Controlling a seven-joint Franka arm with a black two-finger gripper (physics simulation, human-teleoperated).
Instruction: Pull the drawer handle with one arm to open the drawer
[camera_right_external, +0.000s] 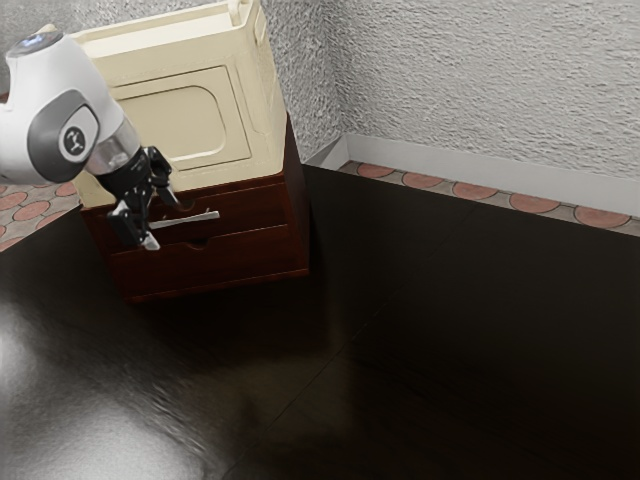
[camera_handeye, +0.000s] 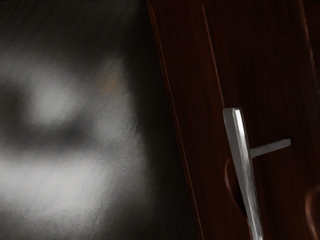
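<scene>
Standing at a corner of the tabletop (camera_right_external: 450, 350), the dark red cabinet (camera_right_external: 255, 260) is fronted by a silver drawer handle (camera_right_external: 192, 219), near which the black gripper (camera_right_external: 159, 219) is held with fingers parted.

Straight silver handle (camera_right_external: 192, 218) stands out crosswise from the near face of the red-brown upper drawer (camera_right_external: 255, 207), shut.

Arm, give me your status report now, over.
Gripper open, at one end of the handle. Drawer looks shut. Cream box on top of the cabinet, not blocking drawer front.
</scene>
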